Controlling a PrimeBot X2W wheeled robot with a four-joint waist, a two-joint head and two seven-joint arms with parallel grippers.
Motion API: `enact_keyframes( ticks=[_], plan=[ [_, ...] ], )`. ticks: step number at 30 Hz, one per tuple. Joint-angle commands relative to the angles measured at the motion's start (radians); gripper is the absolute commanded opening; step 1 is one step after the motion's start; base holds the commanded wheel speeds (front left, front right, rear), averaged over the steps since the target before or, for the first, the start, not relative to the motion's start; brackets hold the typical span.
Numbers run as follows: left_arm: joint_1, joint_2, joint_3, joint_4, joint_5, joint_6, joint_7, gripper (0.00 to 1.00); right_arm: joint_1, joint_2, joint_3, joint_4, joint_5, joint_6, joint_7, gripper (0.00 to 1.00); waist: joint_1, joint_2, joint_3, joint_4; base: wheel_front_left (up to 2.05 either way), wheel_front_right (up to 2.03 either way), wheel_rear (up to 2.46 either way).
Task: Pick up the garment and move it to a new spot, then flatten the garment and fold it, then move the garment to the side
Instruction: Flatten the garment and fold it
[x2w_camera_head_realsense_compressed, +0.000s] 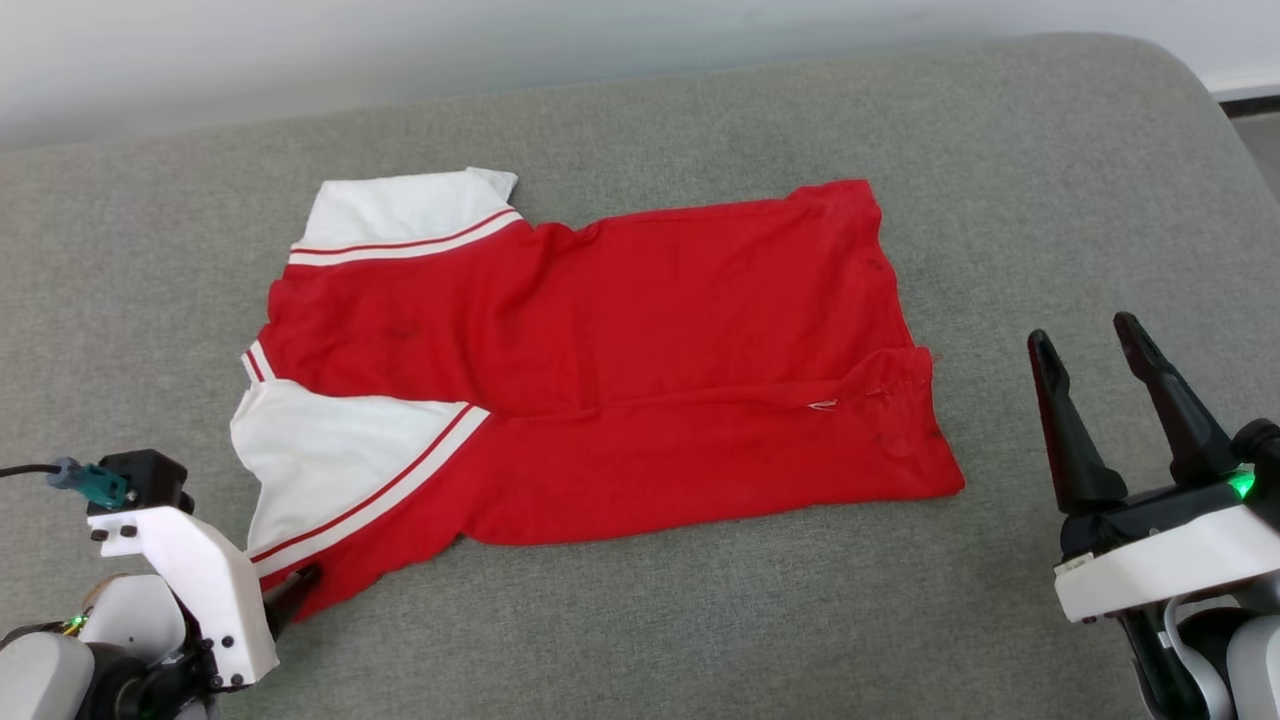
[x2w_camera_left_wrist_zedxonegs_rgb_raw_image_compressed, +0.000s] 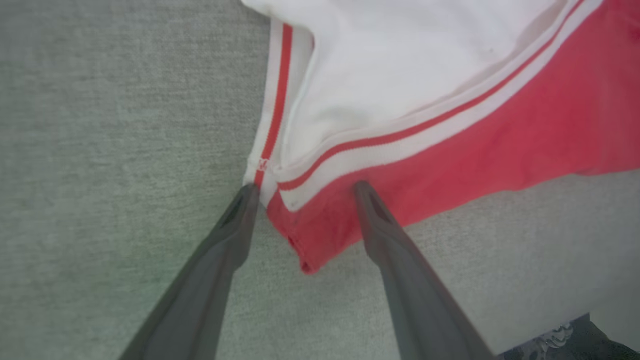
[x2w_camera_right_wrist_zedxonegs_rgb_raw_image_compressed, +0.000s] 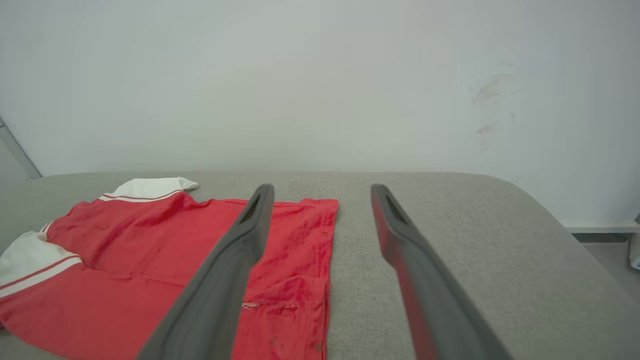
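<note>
Both open wide: my left gripper (x2w_camera_left_wrist_zedxonegs_rgb_raw_image_compressed: 305, 189) straddles the garment (x2w_camera_left_wrist_zedxonegs_rgb_raw_image_compressed: 450, 150) corner to pinch it; my right gripper (x2w_camera_head_realsense_compressed: 1082, 335) hovers beside the hem.

Soft, even light falls from overhead, I think; the jersey (x2w_camera_head_realsense_compressed: 600, 330) casts only a thin shadow along its 6 o'clock edge. My head view is sharp and free of glare. My left wrist view looks pale and hazy, my left gripper's fingers (x2w_camera_left_wrist_zedxonegs_rgb_raw_image_compressed: 212, 270) blurred at 6 o'clock. My right gripper's fingers (x2w_camera_right_wrist_zedxonegs_rgb_raw_image_compressed: 225, 280) blur likewise; the wall (x2w_camera_right_wrist_zedxonegs_rgb_raw_image_compressed: 320, 75) beyond is evenly bright.
</note>
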Motion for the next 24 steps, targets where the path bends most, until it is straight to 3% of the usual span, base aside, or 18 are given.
enact_keyframes(
  ticks=[1,3,4,5,6,14,24],
  plan=[
    [0.004,-0.02,-0.011,0.028,-0.009,0.0,0.004,1.0,-0.008,0.007,0.001,-0.005,-0.004,-0.001,-0.007,1.0,0.0,0.0,0.02,-0.015,0.0,0.0,0.0],
    [0.003,-0.043,-0.018,0.064,-0.028,-0.002,0.01,1.0,-0.012,0.008,-0.002,-0.002,-0.004,-0.001,-0.007,1.0,0.0,0.0,0.028,-0.021,0.0,0.0,0.0],
    [0.007,-0.059,-0.022,0.078,-0.044,-0.005,0.019,0.58,-0.013,0.009,-0.004,0.0,-0.003,-0.001,-0.007,1.0,0.0,0.0,0.029,-0.022,0.0,0.0,0.0],
    [0.015,-0.072,-0.031,0.089,-0.058,-0.013,0.033,0.25,-0.012,0.009,-0.008,0.004,-0.003,-0.001,-0.003,1.0,0.0,0.0,0.029,-0.023,0.0,0.0,0.0],
    [0.02,-0.08,-0.036,0.095,-0.066,-0.015,0.038,0.0,-0.012,0.008,-0.01,0.004,-0.001,-0.001,0.001,1.0,0.0,0.0,0.03,-0.024,0.0,0.0,0.0],
    [-0.023,-0.06,0.005,0.056,-0.028,-0.034,-0.067,0.0,0.011,-0.024,-0.052,0.035,0.066,-0.001,0.107,1.0,0.0,0.0,0.008,0.008,0.0,0.0,0.0],
    [-0.063,-0.028,0.008,-0.141,0.057,-0.012,-0.132,0.0,-0.046,-0.133,-0.045,0.135,0.206,-0.001,0.568,1.0,0.0,0.0,0.029,0.082,0.0,0.0,0.0]
  ],
)
